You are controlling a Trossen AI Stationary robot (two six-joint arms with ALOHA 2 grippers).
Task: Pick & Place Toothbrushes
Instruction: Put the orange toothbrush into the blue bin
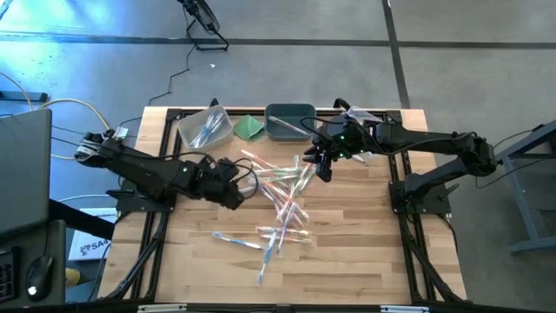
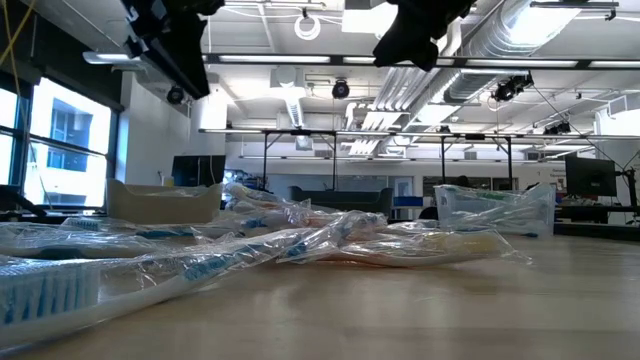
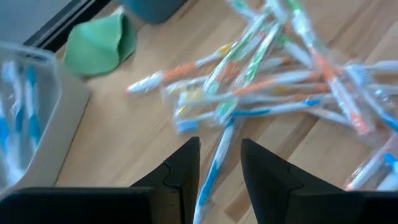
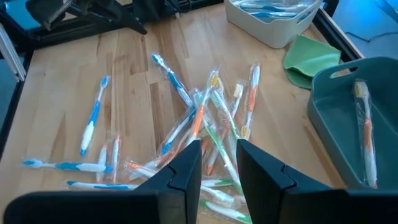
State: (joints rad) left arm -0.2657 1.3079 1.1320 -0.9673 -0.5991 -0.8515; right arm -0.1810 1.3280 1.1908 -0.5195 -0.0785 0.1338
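Many wrapped toothbrushes (image 1: 282, 187) with blue, green or orange parts lie in a loose pile mid-table, and they also show in the right wrist view (image 4: 205, 124). My left gripper (image 1: 243, 187) is open above the pile's left side. In its wrist view (image 3: 219, 144), a blue toothbrush (image 3: 214, 168) on the table shows through the gap between its fingers. My right gripper (image 1: 323, 169) is open and empty above the pile's far right side (image 4: 217, 144). A white bin (image 1: 206, 128) holds blue toothbrushes. A dark teal bin (image 4: 348, 106) holds an orange one (image 4: 364, 134).
A folded green cloth (image 1: 249, 128) lies between the white bin and the teal bin (image 1: 289, 120) at the table's far edge. A few stray toothbrushes (image 1: 261, 239) lie nearer the front. Bare wood lies along the near edge (image 1: 347, 278).
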